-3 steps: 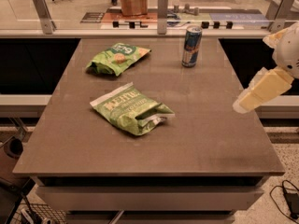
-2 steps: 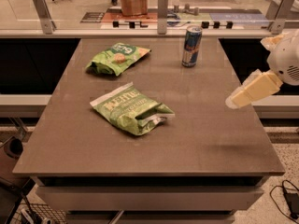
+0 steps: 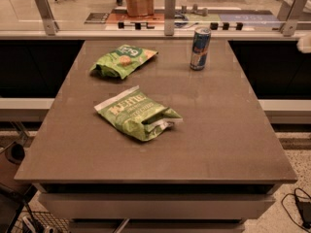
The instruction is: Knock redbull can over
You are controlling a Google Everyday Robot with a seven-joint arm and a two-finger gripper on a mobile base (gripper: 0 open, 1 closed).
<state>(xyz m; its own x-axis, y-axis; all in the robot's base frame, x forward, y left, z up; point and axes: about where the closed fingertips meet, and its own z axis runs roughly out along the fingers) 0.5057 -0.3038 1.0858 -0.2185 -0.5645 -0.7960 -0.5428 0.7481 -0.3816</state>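
gone from over the right side of the table (image 3: 228,144) is the gripper, which hung there a moment ago. it has pulled out past the right edge of the view. only a pale sliver of the arm (image 3: 306,42) shows at that edge, level with the can, so whether the gripper is open or closed cannot be told. nothing on the table has shifted.

the redbull can (image 3: 199,48) stands upright near the far edge of the table, right of centre. its long axis is vertical, its silver top points up, and its blue and silver side faces the camera. it rests on its base and is not yet knocked over. it is well apart from both bags and from the arm sliver.

two green chip bags lie flat on the table. the far chip bag (image 3: 122,60) is at the back left, roughly level with the can. the near chip bag (image 3: 137,113) lies nearer the middle, slanted, with its crumpled end toward the right front. the bags do not touch each other.

beyond the rail (image 3: 121,33) behind the table stands a brown basket (image 3: 139,3), with yellowish items heaped in it that are too unclear to name.
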